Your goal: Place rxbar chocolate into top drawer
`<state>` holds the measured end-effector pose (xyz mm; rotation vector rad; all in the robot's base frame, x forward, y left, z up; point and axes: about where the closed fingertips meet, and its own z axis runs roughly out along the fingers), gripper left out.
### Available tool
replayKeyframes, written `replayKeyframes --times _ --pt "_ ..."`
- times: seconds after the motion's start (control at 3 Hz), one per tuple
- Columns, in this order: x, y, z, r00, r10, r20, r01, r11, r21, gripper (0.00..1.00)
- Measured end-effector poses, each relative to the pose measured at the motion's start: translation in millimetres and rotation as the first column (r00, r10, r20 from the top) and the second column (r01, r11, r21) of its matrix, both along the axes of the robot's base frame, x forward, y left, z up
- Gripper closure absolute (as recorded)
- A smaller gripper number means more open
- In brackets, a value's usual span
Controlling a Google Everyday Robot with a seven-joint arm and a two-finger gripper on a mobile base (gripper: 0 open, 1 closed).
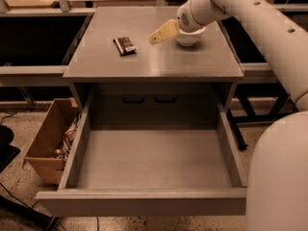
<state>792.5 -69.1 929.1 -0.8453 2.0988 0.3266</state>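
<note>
Approach is in hand: the gripper (154, 38), its opening impossible to tell, hovers near the rxbar chocolate (124, 45) and should descend next.

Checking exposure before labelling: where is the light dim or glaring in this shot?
Camera view: warm, dim light; faint sheen on the cabinet top; deep shadow behind the top drawer; the pincer hovers between rxbar chocolate and white bowl.

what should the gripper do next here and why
Probably move the gripper left and down toward the rxbar chocolate. The gripper hangs above the tabletop between the bar and the white bowl, while the bar lies on the tabletop, not in the top drawer, which stands open below.
</note>
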Motion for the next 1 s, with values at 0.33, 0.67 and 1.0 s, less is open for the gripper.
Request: replayKeyframes --times 0.33,0.67,1.0 --pt "13 21 7 0.9970 0.045 0.063 -0.050 0.995 0.084 0.00" --pt "14 25 8 0.9960 0.053 0.072 -0.059 0.994 0.094 0.00" --pt "23 41 -1 0.9978 0.045 0.050 -0.049 0.995 0.084 0.00"
